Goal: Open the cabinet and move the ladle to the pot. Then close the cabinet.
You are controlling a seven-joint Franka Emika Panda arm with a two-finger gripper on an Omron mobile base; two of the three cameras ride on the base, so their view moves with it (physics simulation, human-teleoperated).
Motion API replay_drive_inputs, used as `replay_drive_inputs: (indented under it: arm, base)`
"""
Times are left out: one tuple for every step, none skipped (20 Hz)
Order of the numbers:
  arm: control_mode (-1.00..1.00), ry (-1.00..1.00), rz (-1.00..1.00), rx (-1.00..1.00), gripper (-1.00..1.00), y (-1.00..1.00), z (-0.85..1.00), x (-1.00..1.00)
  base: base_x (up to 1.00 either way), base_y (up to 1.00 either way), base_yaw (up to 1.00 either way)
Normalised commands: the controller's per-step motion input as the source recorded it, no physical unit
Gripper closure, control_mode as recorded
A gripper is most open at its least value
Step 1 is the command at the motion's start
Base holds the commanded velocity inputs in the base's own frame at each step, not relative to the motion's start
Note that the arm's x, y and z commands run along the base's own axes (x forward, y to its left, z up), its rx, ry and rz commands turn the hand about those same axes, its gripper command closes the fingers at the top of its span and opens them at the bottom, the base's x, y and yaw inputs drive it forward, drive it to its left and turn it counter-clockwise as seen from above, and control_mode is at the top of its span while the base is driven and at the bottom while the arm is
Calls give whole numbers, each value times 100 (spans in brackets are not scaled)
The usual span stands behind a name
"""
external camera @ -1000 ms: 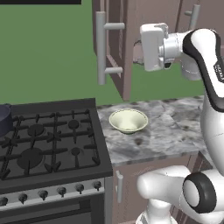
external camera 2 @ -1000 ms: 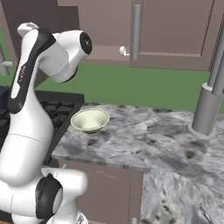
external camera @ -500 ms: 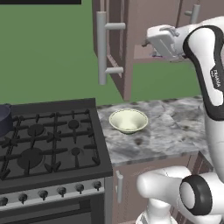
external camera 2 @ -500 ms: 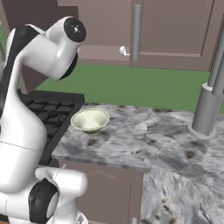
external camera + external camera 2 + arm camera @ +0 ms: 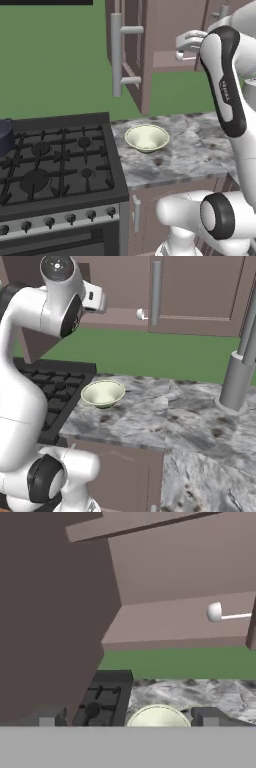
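Now the cabinet [image 5: 150, 45] stands open, its left door swung out edge-on toward me with the long bar handle [image 5: 116, 52] facing the stove [image 5: 55, 160]. My hand [image 5: 128, 716] is up at shelf height with its fingers spread wide and nothing between them.

On the hand view I see the ladle [image 5: 225, 615] lying flat on the cabinet's bottom shelf [image 5: 165, 624], scoop toward me and thin handle running off to the right, partly cut by the other door's edge. From the right base view the scoop [image 5: 140, 314] peeks out just beside that door's handle.

I judge it light, rigid and smooth, probably metal, so it could slip or roll if I pinch the round scoop. The better hold is across the straight handle, near the scoop where the balance sits, fingers set crosswise to it. How much handle lies clear behind the door edge I can't quite tell from here.

The pot [image 5: 4, 137] sits at the far left of the stove, well apart from the cabinet; a pale bowl [image 5: 146, 137] rests on the worktop [image 5: 190, 150] below the open shelf.
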Motion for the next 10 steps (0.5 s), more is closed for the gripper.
replay_drive_inputs:
  arm:
    - [-100,-4,-22,-25,-100,-28,0,41]
    - [-100,-5,-22,-25,-100,-30,0,40]
    - [-100,-5,-22,-27,-100,-25,0,40]
    - [-100,-4,-23,-26,-100,-27,0,39]
    - [-100,-2,-23,-25,-100,-26,0,41]
    - [-100,0,-22,-22,-100,-18,-6,42]
    - [-100,0,-21,-16,-100,-18,-15,48]
    - [-100,0,-21,-13,-100,-17,-21,49]
    - [-100,0,-20,-11,-100,-19,-24,52]
    - [-100,0,-19,-10,-100,-21,-26,51]
  base:
    - [0,0,0]
    - [0,0,0]
    - [0,0,0]
    - [0,0,0]
    - [0,0,0]
    - [0,0,0]
    - [0,0,0]
    - [0,0,0]
    - [0,0,0]
    - [0,0,0]
